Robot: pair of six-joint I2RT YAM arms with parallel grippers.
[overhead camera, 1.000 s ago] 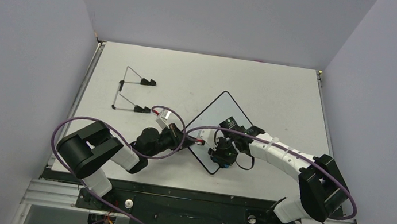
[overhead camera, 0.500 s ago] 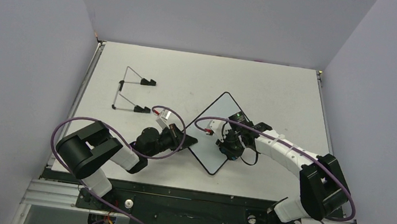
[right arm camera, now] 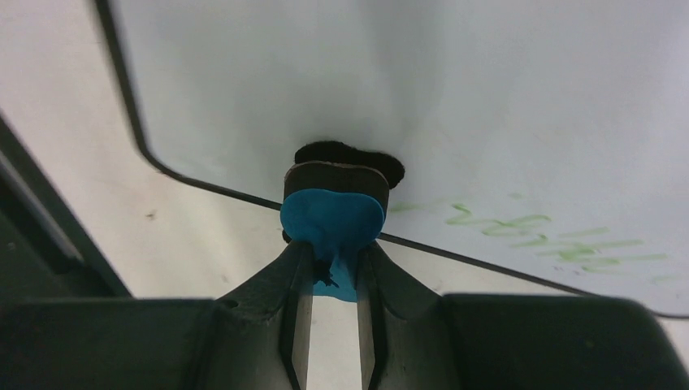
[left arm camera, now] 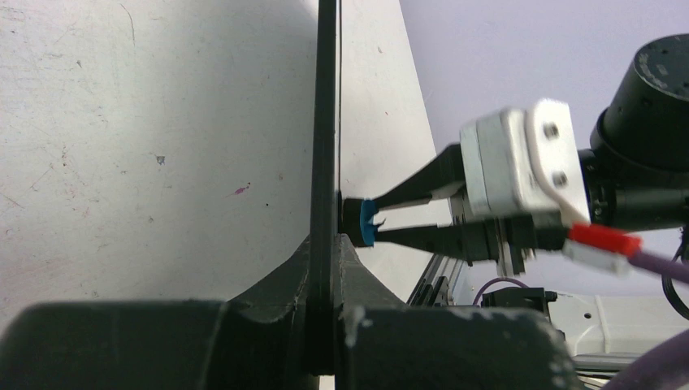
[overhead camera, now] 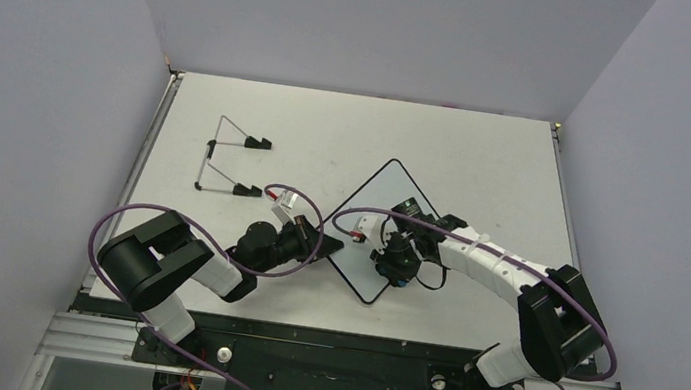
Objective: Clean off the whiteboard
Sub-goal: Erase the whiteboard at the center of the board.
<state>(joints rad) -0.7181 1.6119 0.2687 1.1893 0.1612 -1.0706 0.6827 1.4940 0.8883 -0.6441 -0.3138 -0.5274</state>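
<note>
**Eraser on the Whiteboard, Other Hand on Its Rim**

The whiteboard (overhead camera: 373, 197) sat near the middle of the worktop (overhead camera: 487, 163), turned corner-on like a diamond between the two arms. The left hand (overhead camera: 331, 247) was closed narrow on the board's near-left edge, and its wrist view showed the black rim (left arm camera: 327, 122) running straight between the two fingers. The right hand (overhead camera: 392, 265) reached over the near part of the board, its fingers (right arm camera: 297, 301) pinched on a small blue-and-black eraser (right arm camera: 333, 213). The eraser's black underside was pressed against the white face (right arm camera: 406, 89), just inside the rim by a rounded corner. Faint green handwriting (right arm camera: 520, 231) showed on the face just beside the eraser. A thin wire stand (overhead camera: 226, 154) with black feet lay well apart, toward the far left of the worktop.
</note>
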